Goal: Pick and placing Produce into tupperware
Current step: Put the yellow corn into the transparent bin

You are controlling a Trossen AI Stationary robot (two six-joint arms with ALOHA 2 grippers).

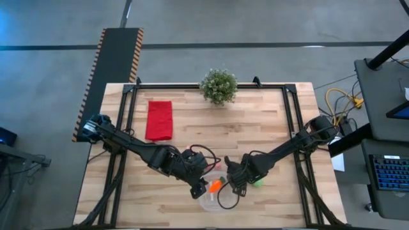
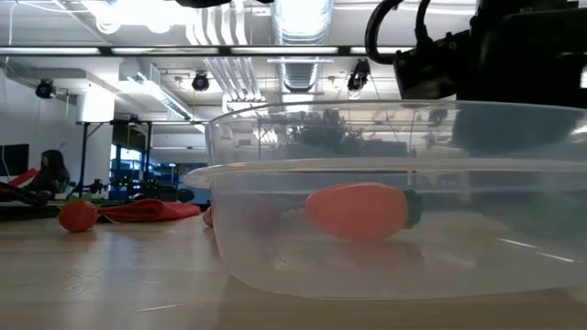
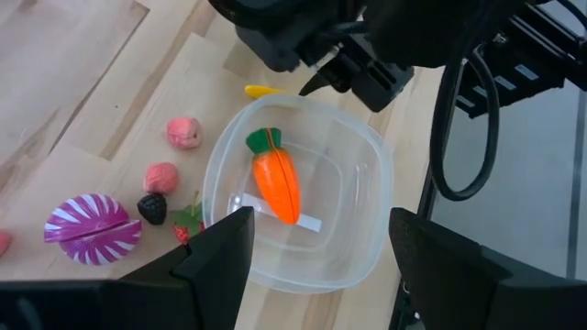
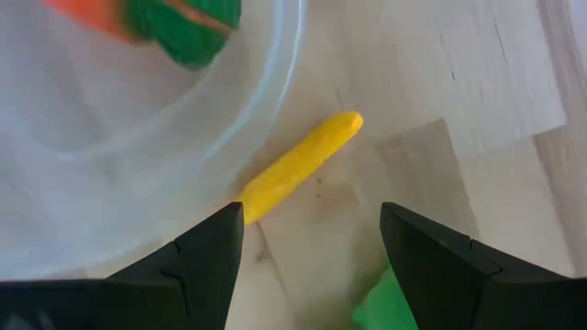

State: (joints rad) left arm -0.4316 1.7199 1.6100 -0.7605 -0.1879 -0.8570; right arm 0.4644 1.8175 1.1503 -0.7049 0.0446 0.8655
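The clear tupperware (image 3: 367, 225) sits near the table's near edge (image 1: 214, 203). The orange carrot (image 3: 277, 181) lies flat on its floor, and the low view shows it through the wall (image 2: 358, 211). My left gripper (image 3: 316, 229) hovers open above the tub (image 1: 198, 188). My right gripper (image 4: 312, 215) is open above a yellow piece (image 4: 298, 165) that lies on the table beside the tub's rim (image 4: 275, 87). Two pink pieces (image 3: 183, 131), a purple-striped piece (image 3: 92, 229), a dark berry (image 3: 152, 208) and a small red piece (image 3: 188, 227) lie on the table beside the tub. A green ball (image 1: 257, 182) is by my right gripper.
A red folded cloth (image 1: 159, 119) lies toward the far left of the table and a potted plant (image 1: 218, 86) stands at the far edge. A red ball (image 2: 78, 216) rests on the table. The two grippers are close together over the tub.
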